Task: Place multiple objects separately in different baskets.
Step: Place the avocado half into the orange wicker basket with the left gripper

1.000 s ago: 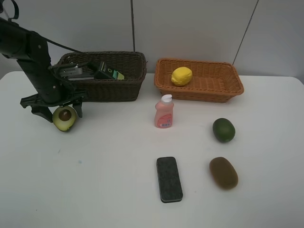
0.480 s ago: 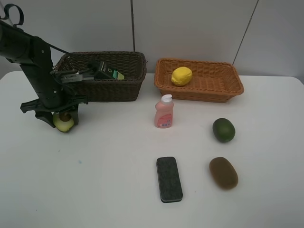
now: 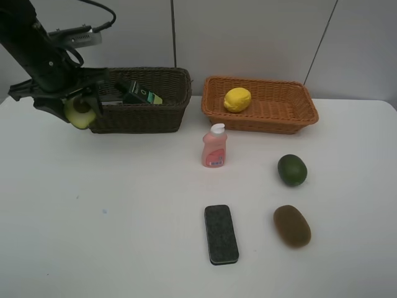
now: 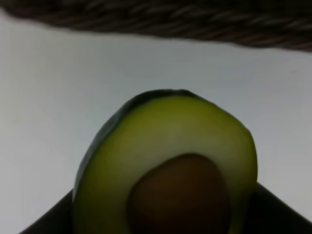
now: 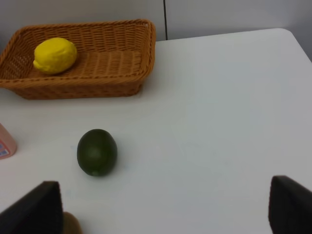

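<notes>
My left gripper (image 3: 77, 112) is shut on the halved avocado (image 3: 80, 114), held in the air just off the left end of the dark brown basket (image 3: 149, 118). The left wrist view is filled by its cut face and pit (image 4: 170, 165). A dark green pump bottle (image 3: 140, 94) lies in that basket. The lemon (image 3: 237, 99) rests in the orange-tan basket (image 3: 263, 122). The pink bottle (image 3: 214, 146), green avocado (image 3: 292, 169), kiwi (image 3: 292, 225) and black eraser (image 3: 221, 234) are on the table. My right gripper (image 5: 165, 214) is open above the table near the green avocado (image 5: 97, 151).
The white table (image 3: 124, 211) ends at a light wall behind both baskets. The dark basket's woven wall (image 4: 195, 24) is close in front of the held fruit. The right arm does not show in the exterior high view.
My left gripper closed on the halved avocado on the table and lifted it up and back, level with the dark basket's left end. Everything else stayed put.
</notes>
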{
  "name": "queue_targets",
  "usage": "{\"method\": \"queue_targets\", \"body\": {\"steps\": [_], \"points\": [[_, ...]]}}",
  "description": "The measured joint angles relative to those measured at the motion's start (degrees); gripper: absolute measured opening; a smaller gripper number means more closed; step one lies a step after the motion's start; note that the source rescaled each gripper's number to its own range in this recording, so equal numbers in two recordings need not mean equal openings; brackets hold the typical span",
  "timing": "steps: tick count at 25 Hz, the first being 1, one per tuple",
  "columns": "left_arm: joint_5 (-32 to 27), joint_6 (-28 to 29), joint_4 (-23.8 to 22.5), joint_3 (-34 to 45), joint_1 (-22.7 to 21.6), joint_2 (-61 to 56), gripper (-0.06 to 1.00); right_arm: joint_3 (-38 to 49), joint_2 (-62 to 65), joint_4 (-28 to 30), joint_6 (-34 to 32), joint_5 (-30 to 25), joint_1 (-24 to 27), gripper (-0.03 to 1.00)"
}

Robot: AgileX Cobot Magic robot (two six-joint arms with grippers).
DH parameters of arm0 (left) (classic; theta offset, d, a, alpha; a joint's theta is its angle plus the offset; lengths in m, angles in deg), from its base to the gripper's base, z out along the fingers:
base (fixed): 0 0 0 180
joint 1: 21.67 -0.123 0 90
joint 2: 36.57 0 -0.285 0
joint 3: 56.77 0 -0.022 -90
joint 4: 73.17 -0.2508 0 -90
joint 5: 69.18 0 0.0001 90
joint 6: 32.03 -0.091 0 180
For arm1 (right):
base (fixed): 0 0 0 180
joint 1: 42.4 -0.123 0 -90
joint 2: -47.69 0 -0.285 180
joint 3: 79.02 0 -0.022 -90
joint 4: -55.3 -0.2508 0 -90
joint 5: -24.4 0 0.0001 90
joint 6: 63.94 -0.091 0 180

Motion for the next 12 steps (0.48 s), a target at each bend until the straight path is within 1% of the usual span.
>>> {"method": "queue_targets", "body": {"steps": [2,5,9,12], "points": [[1.2,-0.6,0.7,-4.2,3.6,1.0,0.54,0.0,0.0,0.0,0.0,0.0,0.0,1.00],[4.3,-0.8,1.9,-12.3,9.4,5.5,0.54,0.0,0.0,0.0,0.0,0.0,0.0,1.00],[11.5,-1.0,2.7,-23.7,15.6,14.9,0.54,0.0,0.0,0.0,0.0,0.0,0.0,1.00],[17.3,-1.0,2.9,-32.6,18.8,23.1,0.54,0.0,0.0,0.0,0.0,0.0,0.0,1.00]]}}
